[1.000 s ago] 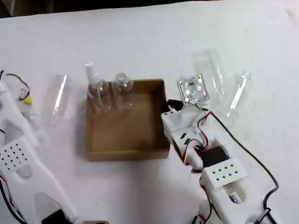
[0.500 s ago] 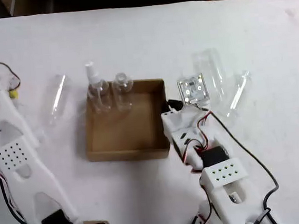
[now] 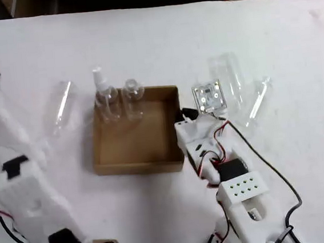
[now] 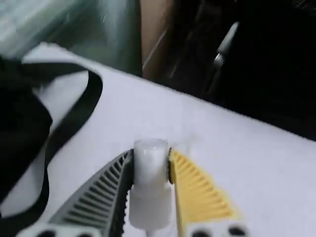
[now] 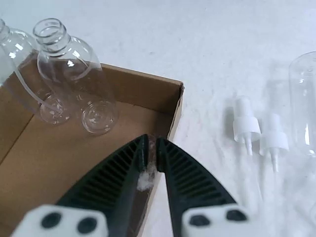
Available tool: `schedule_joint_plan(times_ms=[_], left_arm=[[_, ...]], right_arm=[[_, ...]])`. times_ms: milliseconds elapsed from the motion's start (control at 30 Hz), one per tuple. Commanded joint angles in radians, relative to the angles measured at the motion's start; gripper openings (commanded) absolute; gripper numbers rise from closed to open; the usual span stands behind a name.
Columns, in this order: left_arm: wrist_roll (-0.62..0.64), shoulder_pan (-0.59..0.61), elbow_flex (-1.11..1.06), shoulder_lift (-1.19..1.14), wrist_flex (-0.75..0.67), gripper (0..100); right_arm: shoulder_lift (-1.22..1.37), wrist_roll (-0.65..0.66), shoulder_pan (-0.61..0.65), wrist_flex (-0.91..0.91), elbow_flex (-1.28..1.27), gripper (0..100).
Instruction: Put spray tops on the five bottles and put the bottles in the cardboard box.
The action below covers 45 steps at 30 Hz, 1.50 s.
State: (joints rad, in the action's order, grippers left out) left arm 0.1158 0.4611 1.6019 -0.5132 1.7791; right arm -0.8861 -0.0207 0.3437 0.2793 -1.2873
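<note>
My left jaws, one grey and one yellow, are clamped on a white plastic spray top point(image 4: 149, 187) above the white counter point(image 3: 160, 41), near its far left corner. My right jaws are pinched together above the side wall of the open brown cardboard box point(image 3: 140, 158), where two clear plastic bottles point(image 3: 107, 101) point(image 3: 132, 95) stand.

A white plastic spray top point(image 4: 149, 182) stands upright, clamped between the left jaws. The right jaws are closed above the side wall of an open brown cardboard box point(image 5: 143, 84). Two clear plastic bottles point(image 5: 74, 64) stand inside beyond them. Two white spray tops point(image 5: 246, 126) lie just outside.
</note>
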Motion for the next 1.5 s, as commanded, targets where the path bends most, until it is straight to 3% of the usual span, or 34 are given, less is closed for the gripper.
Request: schedule_joint_plan(times_ms=[0,333,600,1000,1200,1333,1467], left_arm=[[-0.078,-0.128,-0.087,0.315,0.011,2],[-0.083,-0.499,-0.531,0.785,-0.011,2],[-0.08,-0.673,-0.841,0.912,-0.299,2],[-0.077,-0.687,-1.413,0.921,-0.844,2],[-0.074,-0.687,-1.637,0.921,-1.165,2],[-0.009,-0.685,-1.749,0.992,-1.221,2],[0.002,-0.653,-1.923,1.236,-1.272,2]], right_arm=[[-0.019,0.014,0.001,-0.019,0.011,2.2],[-0.019,0.014,-0.008,-0.019,0.012,2.2],[-0.012,0.012,-0.113,-0.104,0.008,2.2],[-0.01,0.012,-0.11,-0.11,0.006,2.2],[-0.008,0.015,-0.11,-0.257,-0.057,2.2],[-0.008,0.114,-0.101,-0.312,-0.086,2.2],[-0.008,0.132,-0.076,-0.312,-0.086,2.2]])
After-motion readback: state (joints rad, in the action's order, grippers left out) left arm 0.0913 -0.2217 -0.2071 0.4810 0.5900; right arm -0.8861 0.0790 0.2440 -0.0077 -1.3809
